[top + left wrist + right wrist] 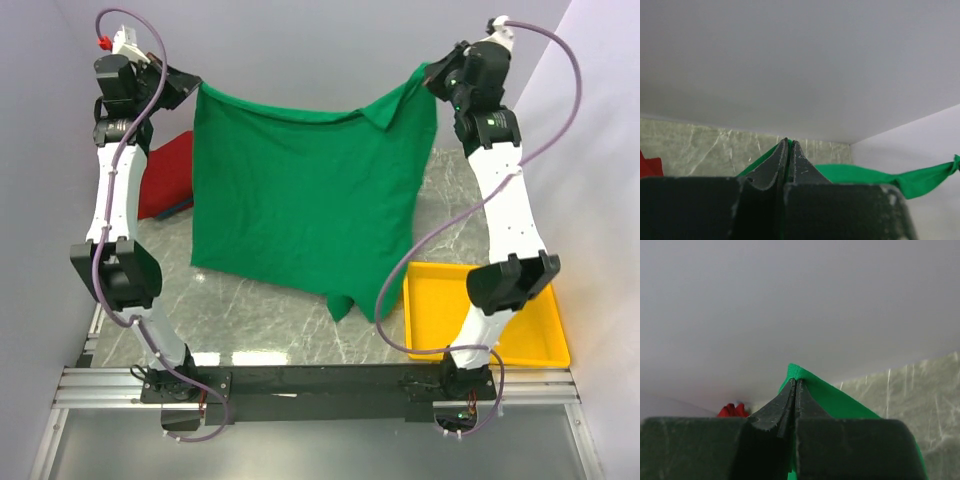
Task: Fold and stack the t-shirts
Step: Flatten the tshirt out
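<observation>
The green t-shirt (305, 200) hangs spread in the air between both arms, its lower edge near the marble table. My left gripper (196, 88) is shut on its top left corner; in the left wrist view the gripper (789, 142) pinches green cloth (860, 175). My right gripper (432, 76) is shut on the top right corner; in the right wrist view the gripper (796, 382) pinches the green hem (835, 397). The red t-shirt (165, 175) lies folded on the table at far left, partly behind the left arm, and shows in the right wrist view (732, 410).
A yellow plastic tray (545, 330) sits at the near right, partly under the right arm. Grey walls stand close at the back and both sides. The marble table (260, 310) shows below the hanging shirt.
</observation>
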`<state>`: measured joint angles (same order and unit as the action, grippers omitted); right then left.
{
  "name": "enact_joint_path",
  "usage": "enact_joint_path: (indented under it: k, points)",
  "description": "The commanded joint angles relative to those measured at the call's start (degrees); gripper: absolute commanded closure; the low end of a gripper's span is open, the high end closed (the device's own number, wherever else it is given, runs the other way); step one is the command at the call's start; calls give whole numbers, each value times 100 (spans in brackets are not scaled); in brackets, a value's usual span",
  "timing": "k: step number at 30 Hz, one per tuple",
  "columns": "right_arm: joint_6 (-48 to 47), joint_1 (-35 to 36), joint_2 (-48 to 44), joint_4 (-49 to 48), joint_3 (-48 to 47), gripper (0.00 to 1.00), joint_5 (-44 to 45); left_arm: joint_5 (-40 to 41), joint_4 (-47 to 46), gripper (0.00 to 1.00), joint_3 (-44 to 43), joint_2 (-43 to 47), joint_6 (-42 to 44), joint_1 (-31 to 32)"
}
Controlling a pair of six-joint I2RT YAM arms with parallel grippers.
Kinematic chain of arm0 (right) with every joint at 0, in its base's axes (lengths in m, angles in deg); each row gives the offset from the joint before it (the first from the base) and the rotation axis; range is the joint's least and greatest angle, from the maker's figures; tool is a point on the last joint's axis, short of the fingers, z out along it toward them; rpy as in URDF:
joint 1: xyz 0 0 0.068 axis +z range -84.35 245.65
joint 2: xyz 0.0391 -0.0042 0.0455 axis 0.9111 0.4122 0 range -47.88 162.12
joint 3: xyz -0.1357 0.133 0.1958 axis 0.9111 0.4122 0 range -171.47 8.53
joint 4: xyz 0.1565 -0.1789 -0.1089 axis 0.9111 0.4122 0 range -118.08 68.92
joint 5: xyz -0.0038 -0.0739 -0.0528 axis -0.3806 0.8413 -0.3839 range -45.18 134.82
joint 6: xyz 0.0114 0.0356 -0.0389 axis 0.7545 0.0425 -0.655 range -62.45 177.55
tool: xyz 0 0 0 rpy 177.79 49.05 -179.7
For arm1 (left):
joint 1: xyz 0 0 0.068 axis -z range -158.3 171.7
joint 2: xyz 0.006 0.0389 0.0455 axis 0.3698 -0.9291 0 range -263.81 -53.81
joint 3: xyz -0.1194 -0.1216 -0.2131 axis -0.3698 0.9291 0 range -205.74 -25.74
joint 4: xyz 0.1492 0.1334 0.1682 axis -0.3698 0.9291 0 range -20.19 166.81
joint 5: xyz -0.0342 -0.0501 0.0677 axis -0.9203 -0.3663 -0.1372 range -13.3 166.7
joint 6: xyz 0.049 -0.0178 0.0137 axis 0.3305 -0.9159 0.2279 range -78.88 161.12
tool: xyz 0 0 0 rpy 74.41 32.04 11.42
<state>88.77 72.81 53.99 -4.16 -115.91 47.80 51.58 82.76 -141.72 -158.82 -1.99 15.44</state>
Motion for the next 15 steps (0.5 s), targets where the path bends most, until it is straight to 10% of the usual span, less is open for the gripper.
enact_joint_path:
  k: [1,15]
  points:
    - [191,84,-62,-195,-790,100,-237,-107,-372,99,-610,262,84,-7]
    - [-537,1207,-1229,-247,-29,100,790,-46,-188,99,603,1922,-119,-490]
